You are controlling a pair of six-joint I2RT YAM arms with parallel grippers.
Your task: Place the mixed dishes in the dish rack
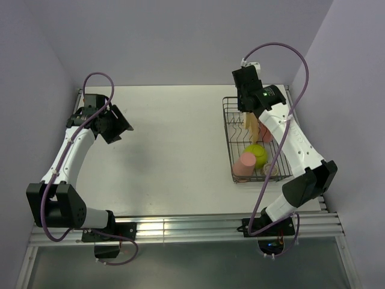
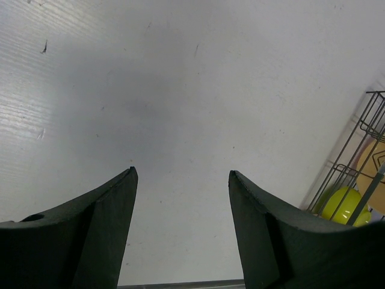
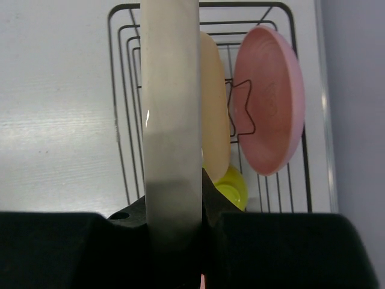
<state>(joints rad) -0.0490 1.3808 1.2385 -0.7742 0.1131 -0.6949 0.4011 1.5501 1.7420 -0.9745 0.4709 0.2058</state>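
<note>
My right gripper (image 3: 173, 195) is shut on the rim of a cream plate (image 3: 170, 90), held upright and edge-on over the far end of the dish rack (image 3: 123, 72). Right behind it a pale orange plate (image 3: 215, 120) stands in the rack, and a pink plate (image 3: 267, 102) stands against a zigzag divider. The lime-green bowl (image 1: 256, 154) and the pink cup (image 1: 243, 164) lie at the rack's near end, with a small bowl (image 1: 271, 170) beside them. Far to the left, my left gripper (image 2: 183, 173) hangs open above bare table with nothing between its fingers.
The rack (image 1: 230, 135) sits at the right of the white table (image 1: 174, 150), close to the right wall. Purple-grey walls close in the back and both sides. A metal rail (image 1: 180, 227) runs along the near edge by the arm bases.
</note>
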